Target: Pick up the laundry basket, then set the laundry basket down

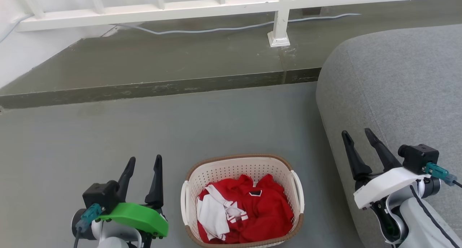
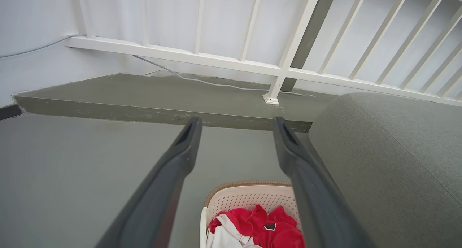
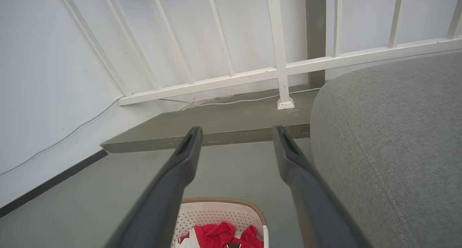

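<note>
The laundry basket (image 1: 231,168) stands on the grey floor at the bottom middle of the head view, cream-white and perforated with a brown rim and white side handles, holding red and white clothes (image 1: 249,212). My left gripper (image 1: 144,161) is open to the left of the basket, apart from it, fingers pointing away from me. My right gripper (image 1: 359,134) is open to the right of it, in front of the sofa. The basket's far rim (image 2: 249,185) shows between the left gripper's (image 2: 234,123) fingers, and also (image 3: 223,201) low between the right gripper's (image 3: 236,132) fingers.
A grey sofa (image 1: 400,92) fills the right side, close to the basket and the right arm. A raised dark step (image 1: 158,87) crosses the floor ahead, with a white railing (image 1: 216,6), its post (image 1: 279,27) and a loose cable (image 1: 202,30) behind it. A white wall stands at left.
</note>
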Robot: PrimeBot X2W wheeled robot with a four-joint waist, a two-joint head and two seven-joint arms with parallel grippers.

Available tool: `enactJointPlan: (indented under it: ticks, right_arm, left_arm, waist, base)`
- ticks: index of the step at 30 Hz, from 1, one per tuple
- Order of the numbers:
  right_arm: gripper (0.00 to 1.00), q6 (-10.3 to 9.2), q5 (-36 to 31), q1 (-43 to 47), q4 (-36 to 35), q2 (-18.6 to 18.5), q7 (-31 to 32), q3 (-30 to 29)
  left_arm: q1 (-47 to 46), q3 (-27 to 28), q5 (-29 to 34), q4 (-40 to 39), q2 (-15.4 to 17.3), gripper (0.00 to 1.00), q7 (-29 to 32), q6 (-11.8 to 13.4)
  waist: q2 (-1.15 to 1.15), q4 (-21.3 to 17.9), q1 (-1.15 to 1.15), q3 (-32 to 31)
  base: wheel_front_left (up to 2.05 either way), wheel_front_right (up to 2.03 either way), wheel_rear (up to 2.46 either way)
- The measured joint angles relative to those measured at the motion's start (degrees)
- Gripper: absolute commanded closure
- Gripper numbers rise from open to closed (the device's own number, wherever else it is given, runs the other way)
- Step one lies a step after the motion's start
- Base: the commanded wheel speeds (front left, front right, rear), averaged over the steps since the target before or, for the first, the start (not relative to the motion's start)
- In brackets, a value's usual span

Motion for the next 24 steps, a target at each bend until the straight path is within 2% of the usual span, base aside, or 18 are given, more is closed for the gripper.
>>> enactJointPlan:
  ticks: [3,4,9,16,24]
  right_arm:
    - [0.0,0.3,-0.1,0.0,0.0,0.2,0.0,-0.4]
    - [1.0,0.47,-0.2,0.0,0.0,0.3,0.0,-0.5]
    - [1.0,0.46,-0.1,1.9,2.4,1.7,0.1,0.0]
    - [1.0,0.46,2.6,2.4,2.3,2.1,0.8,-1.2]
    - [1.0,0.46,8.9,2.4,1.9,2.8,2.4,-2.7]
  left_arm:
    - [0.1,0.4,0.2,0.0,0.0,0.0,0.0,-0.1]
    - [0.2,0.4,0.1,0.0,0.0,1.0,0.0,-0.6]
    - [1.3,-0.1,-0.2,2.6,-0.5,1.0,0.2,-0.5]
    - [1.6,0.5,-2.6,2.7,-0.5,1.0,0.8,-0.5]
    - [1.6,1.8,-9.3,2.4,-0.5,1.0,2.4,-0.6]
  waist:
    - [0.0,-0.1,0.0,-0.1]
    - [0.0,-0.1,0.0,-0.1]
    - [0.0,-0.1,0.0,-0.1]
    - [0.0,0.1,0.0,-0.2]
    - [0.0,0.5,0.0,-0.4]
  base:
    - [0.0,0.0,0.0]
    - [0.0,0.0,0.0]
    - [0.0,0.0,0.0]
    - [0.0,0.0,0.0]
    - [0.0,0.0,0.0]
